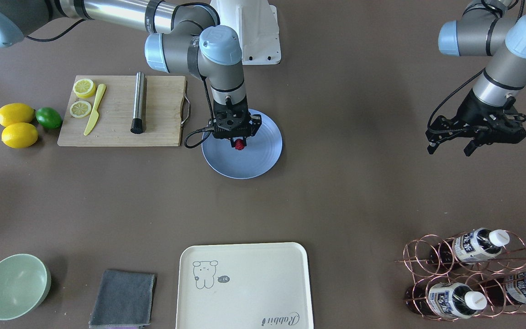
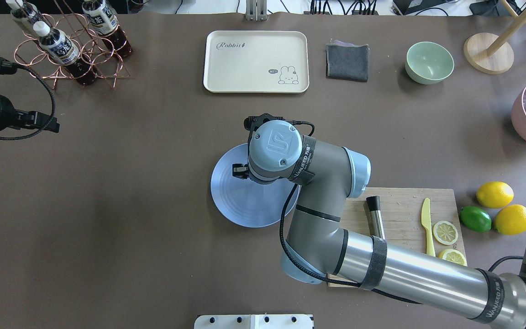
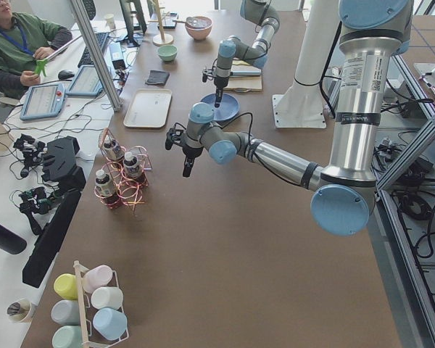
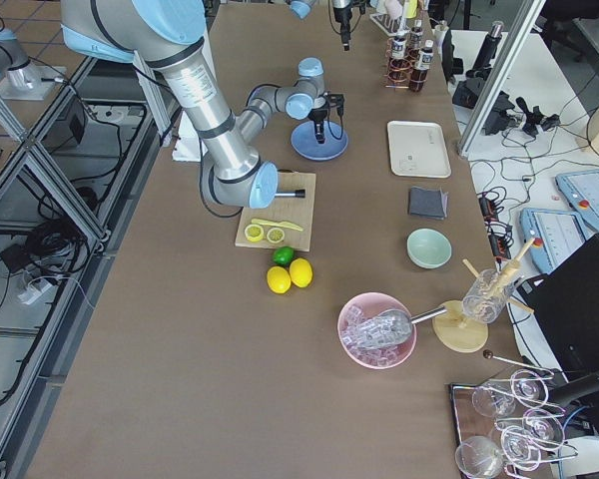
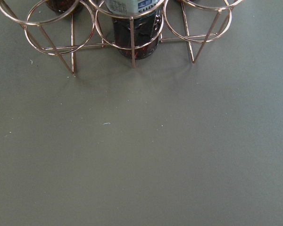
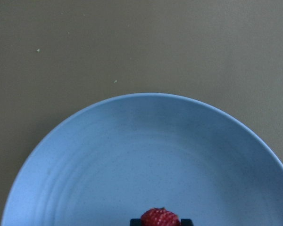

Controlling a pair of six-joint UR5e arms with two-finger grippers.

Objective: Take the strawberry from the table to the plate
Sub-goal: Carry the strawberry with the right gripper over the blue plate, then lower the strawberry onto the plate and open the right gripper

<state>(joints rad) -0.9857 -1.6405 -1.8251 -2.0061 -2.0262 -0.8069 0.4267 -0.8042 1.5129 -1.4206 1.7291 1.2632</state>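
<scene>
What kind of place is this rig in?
Probably a robotics lab, with the table dressed as a kitchen or bar counter: aluminium framing and an operator desk alongside, and props such as the cutting board and bottle rack.

The plate (image 1: 263, 157) lies in the middle of the table (image 1: 363, 192), the strawberry (image 1: 239, 145) over it. The cutting board (image 1: 162, 119) sits just beside it toward the robot's right, with two lemons (image 1: 15, 114) and a lime (image 1: 49, 117) past the board near that end. Along the edge opposite the robot stand a bottle rack (image 1: 416, 261) on the left, then a tray (image 1: 254, 274), cloth (image 1: 123, 298) and bowl (image 1: 14, 285).
</scene>
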